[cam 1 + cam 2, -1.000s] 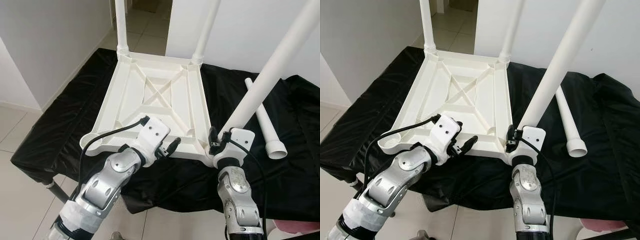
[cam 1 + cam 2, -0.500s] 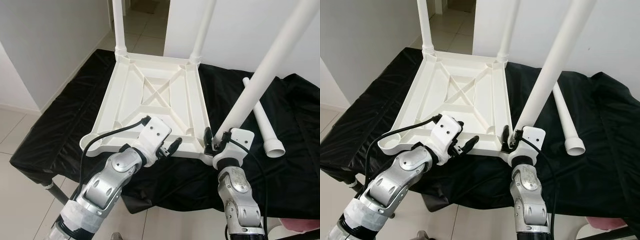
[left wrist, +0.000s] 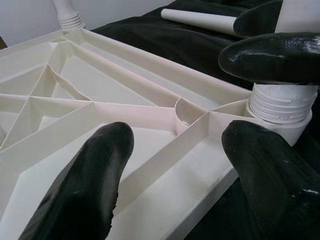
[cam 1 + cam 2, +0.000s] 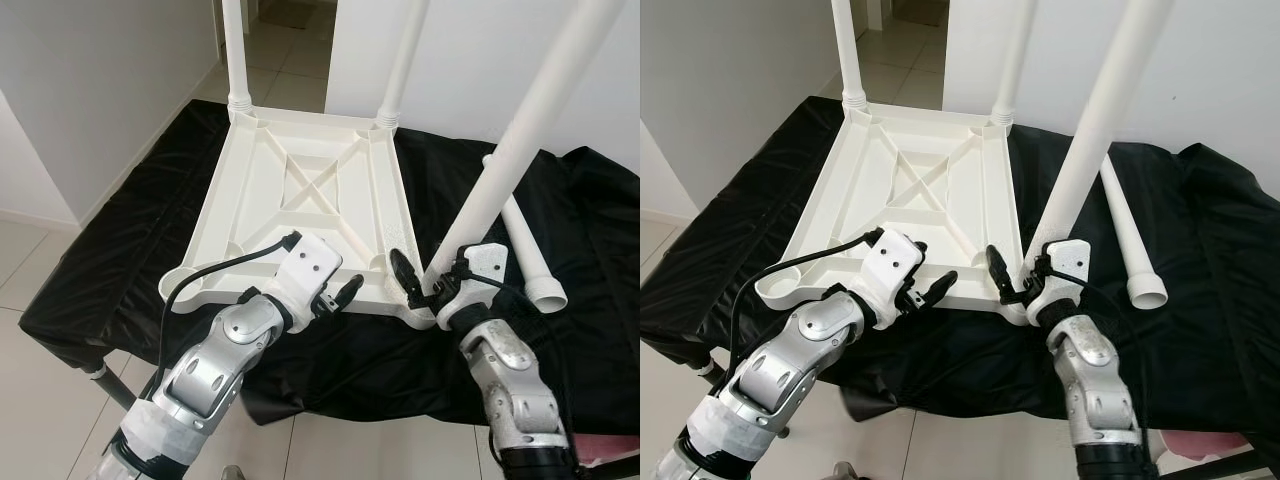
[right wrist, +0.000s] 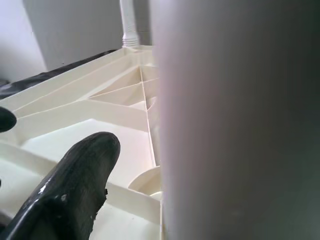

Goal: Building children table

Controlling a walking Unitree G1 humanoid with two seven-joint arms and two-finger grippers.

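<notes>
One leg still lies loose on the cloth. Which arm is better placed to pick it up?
Probably the right: the right gripper is nearer the loose leg. The left gripper is across the tabletop.

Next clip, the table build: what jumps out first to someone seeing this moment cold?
An upside-down white plastic tabletop lies on a black cloth, three white legs standing up from its corners. The right gripper is at the base of the near right leg, while the left gripper hovers open over the near edge. A fourth leg lies loose on the cloth to the right.
</notes>
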